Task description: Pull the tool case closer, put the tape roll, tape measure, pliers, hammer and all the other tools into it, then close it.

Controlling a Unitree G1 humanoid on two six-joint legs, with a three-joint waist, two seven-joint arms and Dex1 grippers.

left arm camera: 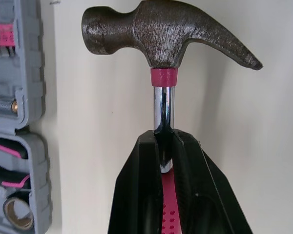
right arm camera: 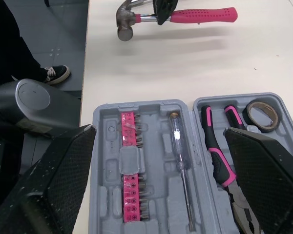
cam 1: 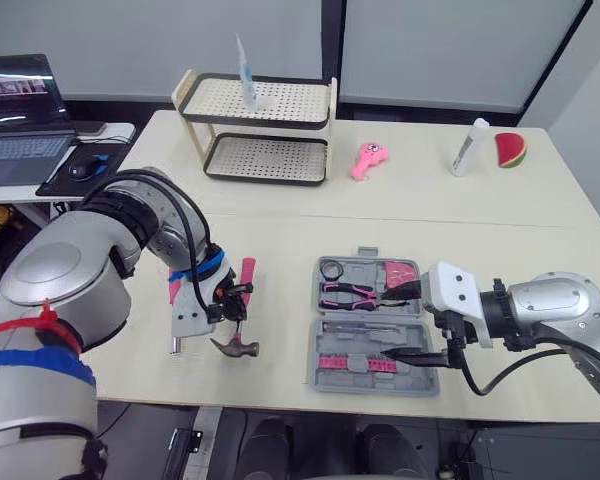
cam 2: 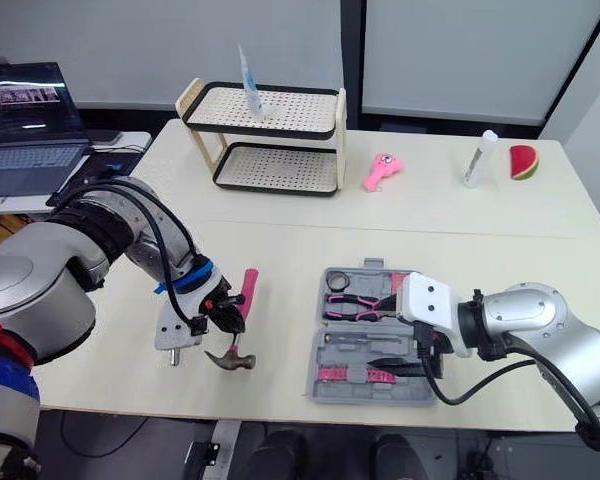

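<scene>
Hammer (cam 1: pixel 236 347) was gripped by the left pincer (cam 1: pixel 232 303) on its steel neck, judged slippery, near the heavy head. Right pincer (cam 1: pixel 405 322) was held open.

hammer (left arm camera: pixel 166 34): a dark, rust-speckled head is joined to a chrome neck by a pink collar; the grip is pink.
tool case (right arm camera: pixel 107 126): moulded in plain grey.
pliers (right arm camera: pixel 212 146): handles are coloured pink and black.
bit strip (right arm camera: pixel 131 180): pink.
tape roll (right arm camera: pixel 261 114): dark outside, tan inside.
fingers (left arm camera: pixel 136 195): black.
worktop (cam 1: pixel 280 310): cream, unpatterned.
rack (cam 1: pixel 270 100): cream shelves are dotted with holes and edged in black.
</scene>
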